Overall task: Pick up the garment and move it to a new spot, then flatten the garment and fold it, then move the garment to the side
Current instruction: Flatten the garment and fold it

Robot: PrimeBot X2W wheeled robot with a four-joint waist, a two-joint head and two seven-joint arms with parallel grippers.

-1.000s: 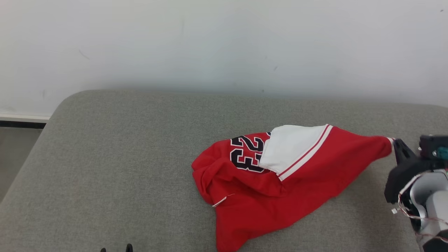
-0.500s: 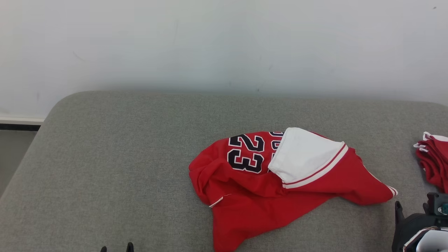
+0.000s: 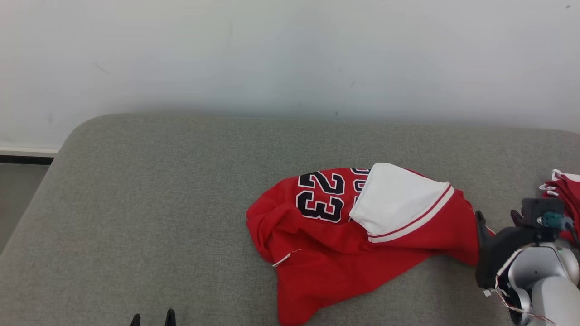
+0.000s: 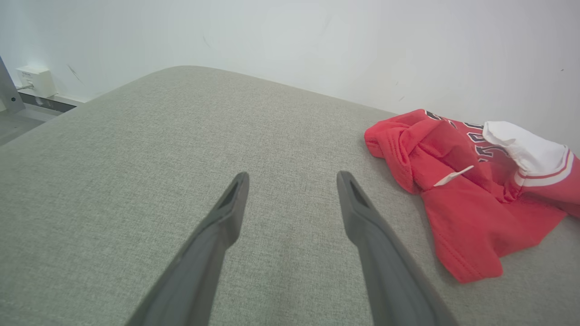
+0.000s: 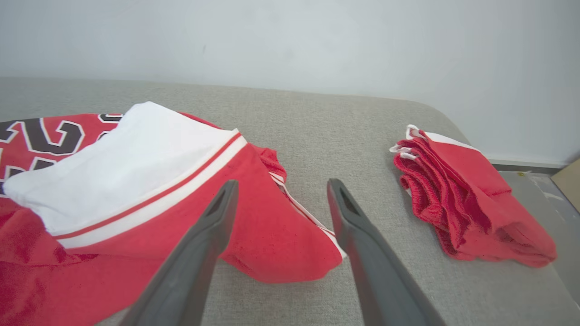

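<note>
Garment (image 3: pixel 344 253): red jersey, crumpled right of centre on the grey fabric worktop (image 3: pixel 158 203), reaching its near edge; black "23" faces up, and a white panel with red striping is turned back over it.
Second red garment (image 5: pixel 457 203): folded in a pile at the worktop's right edge, apart from the jersey.
Right gripper (image 5: pixel 281 184): fingers spread wide, empty, poised over the jersey's white-trimmed right tip.
Left gripper (image 4: pixel 292 175): fingers apart above bare fabric by the near edge, well left of the jersey.
</note>
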